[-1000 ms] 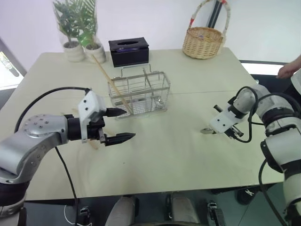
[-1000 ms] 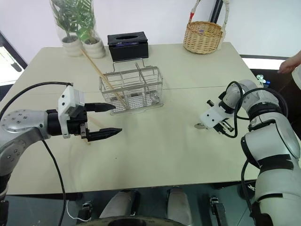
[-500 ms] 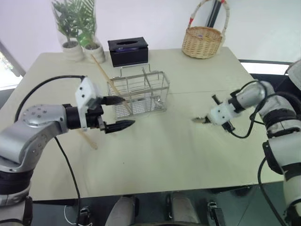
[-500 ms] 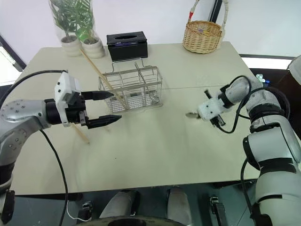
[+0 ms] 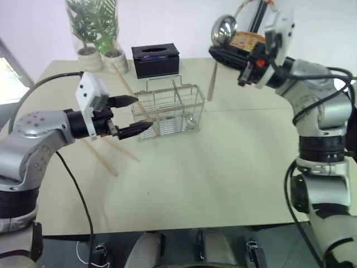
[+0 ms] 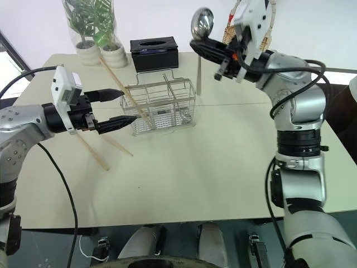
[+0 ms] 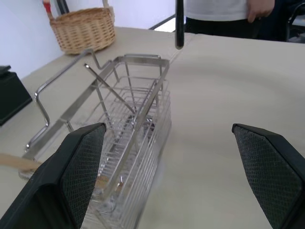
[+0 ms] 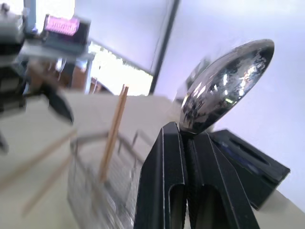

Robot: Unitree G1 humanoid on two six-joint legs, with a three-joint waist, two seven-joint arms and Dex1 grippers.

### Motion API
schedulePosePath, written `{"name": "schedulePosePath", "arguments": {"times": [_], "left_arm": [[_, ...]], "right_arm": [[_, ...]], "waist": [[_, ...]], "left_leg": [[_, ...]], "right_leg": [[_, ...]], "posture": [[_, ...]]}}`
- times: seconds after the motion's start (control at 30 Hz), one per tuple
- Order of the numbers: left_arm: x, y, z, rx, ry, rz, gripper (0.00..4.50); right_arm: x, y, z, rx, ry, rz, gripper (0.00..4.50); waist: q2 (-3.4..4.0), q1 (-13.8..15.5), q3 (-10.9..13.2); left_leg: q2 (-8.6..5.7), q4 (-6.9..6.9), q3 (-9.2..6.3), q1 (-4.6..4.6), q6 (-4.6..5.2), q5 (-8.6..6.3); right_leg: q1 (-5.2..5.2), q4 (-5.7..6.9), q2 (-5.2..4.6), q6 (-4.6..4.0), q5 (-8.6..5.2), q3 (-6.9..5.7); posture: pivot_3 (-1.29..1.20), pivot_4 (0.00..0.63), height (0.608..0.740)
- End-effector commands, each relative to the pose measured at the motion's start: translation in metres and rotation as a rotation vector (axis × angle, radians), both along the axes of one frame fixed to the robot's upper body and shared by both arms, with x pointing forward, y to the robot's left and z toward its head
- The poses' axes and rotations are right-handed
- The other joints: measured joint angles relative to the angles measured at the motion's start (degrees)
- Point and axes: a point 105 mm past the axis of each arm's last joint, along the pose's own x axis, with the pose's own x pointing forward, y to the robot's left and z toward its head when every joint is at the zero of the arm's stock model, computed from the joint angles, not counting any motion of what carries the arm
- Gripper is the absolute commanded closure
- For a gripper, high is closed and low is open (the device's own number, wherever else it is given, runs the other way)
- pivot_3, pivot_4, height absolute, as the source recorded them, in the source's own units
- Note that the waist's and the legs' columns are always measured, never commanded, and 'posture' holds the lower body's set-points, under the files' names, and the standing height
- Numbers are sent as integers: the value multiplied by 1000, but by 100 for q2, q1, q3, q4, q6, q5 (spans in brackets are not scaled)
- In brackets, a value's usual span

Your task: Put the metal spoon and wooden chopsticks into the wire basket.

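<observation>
Here my right hand (image 6: 207, 49) is clamped on the small shiny metal spoon (image 6: 199, 39), bowl up, handle hanging to the right of the silver wire basket (image 6: 162, 107), not yet over it for a clean drop. My left hand (image 5: 129, 115) waits spread beside it; one pale wooden chopstick (image 5: 126, 88) leans inside, apparently two more (image 5: 102, 158) lie on the worktop (image 5: 223, 167).

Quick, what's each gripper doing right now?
Left gripper: open, empty, beside the wire basket.
Right gripper: shut on the metal spoon.

Office or lab, monitor (image 8: 66, 26), plain table (image 5: 223, 162)
</observation>
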Motion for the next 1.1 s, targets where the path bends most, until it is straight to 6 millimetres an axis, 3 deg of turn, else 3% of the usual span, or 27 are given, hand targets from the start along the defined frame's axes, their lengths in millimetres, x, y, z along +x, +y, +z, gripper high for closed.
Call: {"name": "schedulePosePath", "arguments": {"times": [0.03, 0.27, 0.43, 0.53, 0.63, 0.77, 0.97, 1.1], "left_arm": [[0, 2, 14, -10, -63, 8, 0], [-2, 4, 18, -22, -72, 20, 0], [-7, 7, 21, -24, -77, 42, 0], [-9, 6, 20, -21, -77, 43, 0], [-10, 6, 21, -21, -77, 46, 0], [-9, 9, 22, -26, -82, 57, 0], [-1, 21, 38, -121, -119, 143, 0], [5, 40, 63, -255, -164, 272, 0]], "right_arm": [[0, 3, 23, 123, -11, -33, 4463], [22, 18, 5, 134, -38, -136, 4463], [43, 23, -40, 92, 28, -228, 4463], [47, 26, -59, 99, 119, -223, 3518], [45, 29, -66, 67, 113, -236, 1994], [45, 25, -61, 68, 93, -274, 22], [37, -3, -25, 110, 20, -293, 22], [7, -25, 7, 127, -20, -167, 22]], "waist": [[-3, -4, -2], [-4, -33, -3], [-14, -53, -9], [-14, -42, -8], [-14, -43, -9], [-14, -47, -9], [-14, -23, -9], [-17, -12, -10]], "left_leg": [[0, 0, 0, 1, 1, 1], [0, -1, 7, 0, 2, 1], [0, -2, 9, -1, 3, 1], [-1, 0, 11, -2, 3, 2], [-1, 1, 11, -5, 2, 2], [0, 1, 10, -4, 2, 2], [1, 2, 9, -5, 2, 2], [0, 2, 6, -7, 3, 2]], "right_leg": [[-1, 1, 1, 1, 1, -2], [-9, 6, 2, 3, 2, -8], [-37, 9, 7, 3, 3, -9], [-39, 13, 8, 3, 3, -8], [-44, 16, 10, 3, 3, -7], [-47, 18, 14, 3, 3, -7], [-45, 17, 17, 3, 3, -6], [-42, 12, 17, 3, 3, -7]], "posture": [[0, 150, 650], [0, 150, 650], [0, 150, 650], [0, 150, 650], [0, 150, 650], [0, 150, 650], [0, 150, 650], [0, 150, 650]]}}
